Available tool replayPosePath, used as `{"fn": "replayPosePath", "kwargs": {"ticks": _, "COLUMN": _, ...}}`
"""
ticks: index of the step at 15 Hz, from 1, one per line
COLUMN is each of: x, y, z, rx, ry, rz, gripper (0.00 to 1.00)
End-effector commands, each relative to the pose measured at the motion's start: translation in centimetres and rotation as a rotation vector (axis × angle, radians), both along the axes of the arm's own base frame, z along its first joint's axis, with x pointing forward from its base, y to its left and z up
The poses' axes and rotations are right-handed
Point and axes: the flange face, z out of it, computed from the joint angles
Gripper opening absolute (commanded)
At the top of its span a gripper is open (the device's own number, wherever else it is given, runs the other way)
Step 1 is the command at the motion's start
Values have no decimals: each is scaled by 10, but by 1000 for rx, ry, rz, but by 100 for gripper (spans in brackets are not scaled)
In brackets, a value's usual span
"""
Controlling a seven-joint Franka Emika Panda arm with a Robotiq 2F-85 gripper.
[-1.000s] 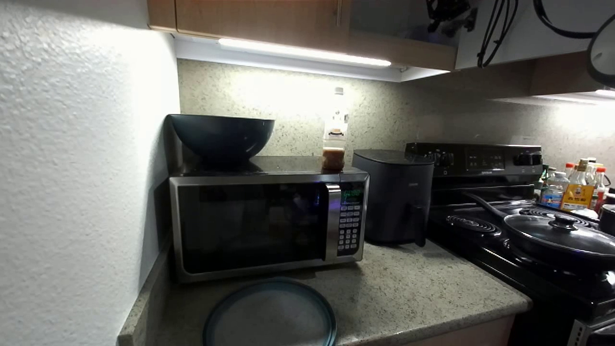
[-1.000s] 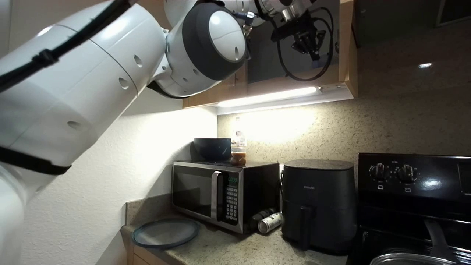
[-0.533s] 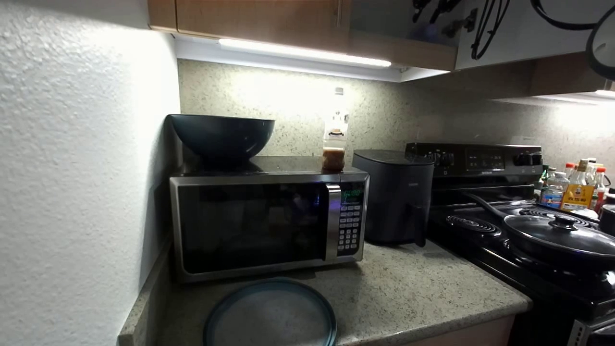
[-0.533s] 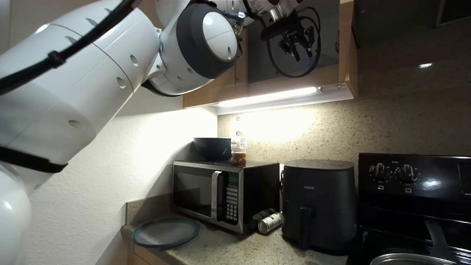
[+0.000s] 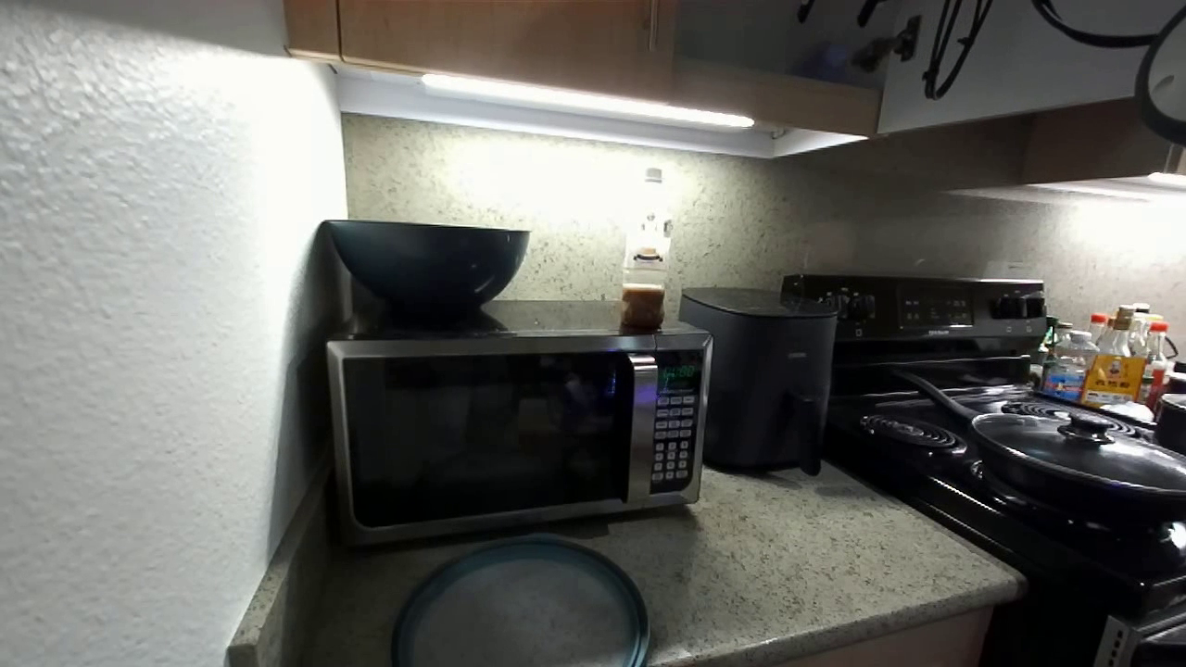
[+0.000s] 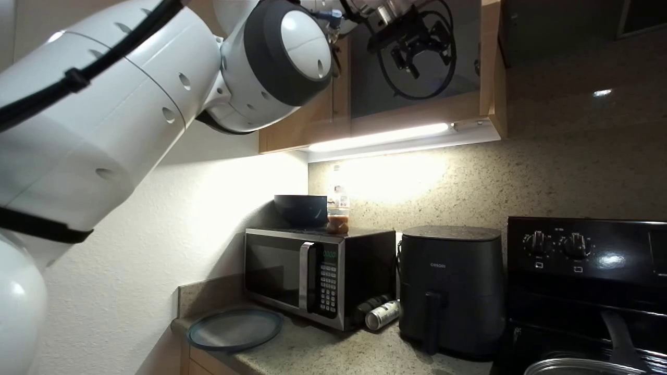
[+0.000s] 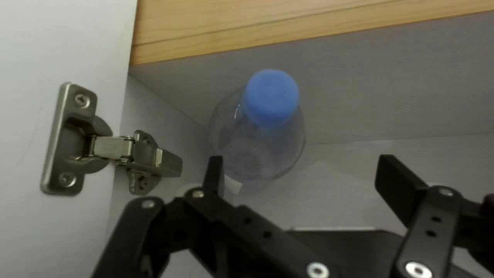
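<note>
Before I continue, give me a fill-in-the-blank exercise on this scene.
The black gripper is ____, not shut.
The clear, round container has a cap coloured ____.
In both exterior views, the dark, round bowl appears to the ____ of the tall, clear bottle.
The silver-framed microwave shows digits coloured ____.
Missing: open; blue; left; green.

A household kitchen: in an exterior view, a microwave [image 5: 491, 435] fills the middle of the frame on a speckled stone-look surface [image 5: 797, 547], with an air fryer [image 5: 760, 384] just right of it. An electric coil stove [image 5: 927, 472] bearing a lidded frying pan [image 5: 1056, 449] occupies the right, condiment bottles [image 5: 1112, 378] crowd the right edge, and wooden wall cabinets [image 5: 500, 32] with an under-cabinet light [image 5: 588, 101] run across the top.
</note>
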Motion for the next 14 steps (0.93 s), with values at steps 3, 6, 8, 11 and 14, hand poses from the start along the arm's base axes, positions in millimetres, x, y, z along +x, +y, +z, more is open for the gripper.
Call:
{"fn": "replayPosePath", "kwargs": {"ticks": 3, "x": -8, "y": -3, "z": 3, "rx": -9, "ry": 29, "rz": -25, "gripper": 100}}
{"fn": "replayPosePath", "kwargs": {"ticks": 6, "x": -2, "y": 1, "z": -5, "rx": 16, "ry": 55, "rz": -12, "gripper": 100}}
{"fn": "replayPosePath", "kwargs": {"ticks": 8, "x": 2, "y": 4, "z": -13, "rx": 40, "ry": 83, "rz": -10, "gripper": 100}}
{"fn": "replayPosePath", "kwargs": {"ticks": 11, "x": 7, "y": 7, "z": -22, "rx": 66, "ry": 113, "rz": -6, "gripper": 100}}
{"fn": "replayPosePath", "kwargs": {"ticks": 14, "x": 11, "y": 6, "z": -29, "rx": 78, "ry": 133, "rz": -3, "gripper": 100}}
